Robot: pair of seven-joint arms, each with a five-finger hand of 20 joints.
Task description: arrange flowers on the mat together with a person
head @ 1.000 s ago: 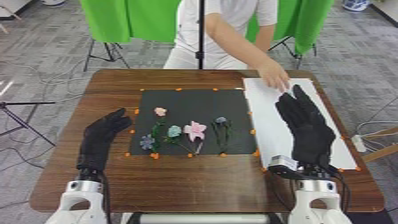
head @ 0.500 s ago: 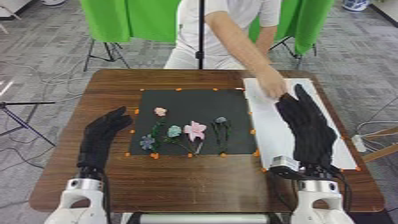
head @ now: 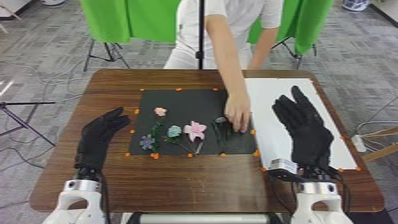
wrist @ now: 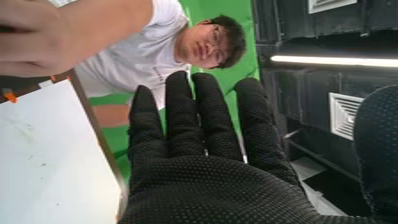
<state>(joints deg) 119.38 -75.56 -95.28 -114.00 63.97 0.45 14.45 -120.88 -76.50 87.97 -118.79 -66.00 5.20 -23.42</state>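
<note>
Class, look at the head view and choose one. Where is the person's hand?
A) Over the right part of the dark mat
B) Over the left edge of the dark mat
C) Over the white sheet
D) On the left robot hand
A: the person's hand is over the dark mat, to the right of the large pink flower.
</note>
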